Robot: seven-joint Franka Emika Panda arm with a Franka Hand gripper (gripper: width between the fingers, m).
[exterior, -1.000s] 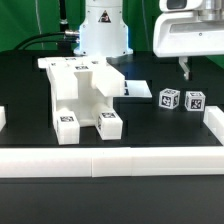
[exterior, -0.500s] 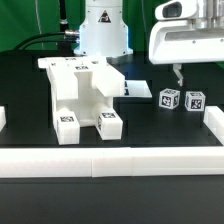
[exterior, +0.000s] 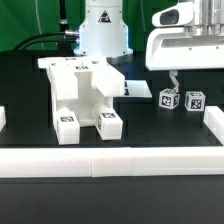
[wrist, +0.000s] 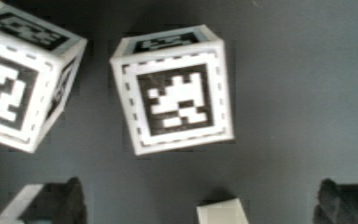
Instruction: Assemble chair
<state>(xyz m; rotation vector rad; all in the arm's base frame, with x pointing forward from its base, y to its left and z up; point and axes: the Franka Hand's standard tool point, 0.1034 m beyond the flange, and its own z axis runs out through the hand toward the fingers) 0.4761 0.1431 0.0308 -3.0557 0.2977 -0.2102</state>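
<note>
— Two loose parts: where do they sit?
— At three o'clock from the joined chair structure [exterior: 80, 100] in the exterior view. The inner cube [exterior: 168, 98] and the outer cube [exterior: 195, 100] stand near each other, not touching, on the black table [exterior: 140, 128].
— And the gripper [exterior: 174, 82]?
— It hovers at twelve o'clock, just above the inner cube.
— The fingers [wrist: 51, 200]?
— Spread wide, with nothing between them; the wrist view shows two tagged faces beyond the tips.
— What's at six o'clock?
— The border wall [exterior: 110, 158].

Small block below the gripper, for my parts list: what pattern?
White block with a black-and-white square tag; wrist view clearest.
</note>
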